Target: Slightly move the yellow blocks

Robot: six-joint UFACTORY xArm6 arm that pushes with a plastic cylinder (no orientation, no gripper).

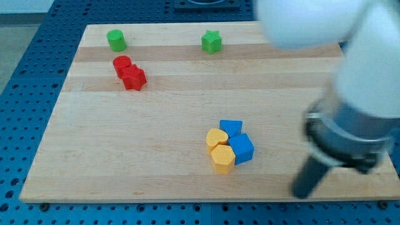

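Two yellow blocks lie at the board's lower middle: a heart-shaped one (217,138) and a hexagonal one (222,158) just below it, touching. A blue cube (242,149) and a smaller blue block (230,127) press against their right side. My tip (300,193) is at the lower right, well to the right of this cluster and apart from it, near the board's bottom edge.
A red cylinder (122,64) and a red star-like block (134,78) touch at the upper left. A green cylinder (115,40) and a green star (212,42) sit near the top edge. The wooden board (156,125) rests on a blue perforated table (25,75).
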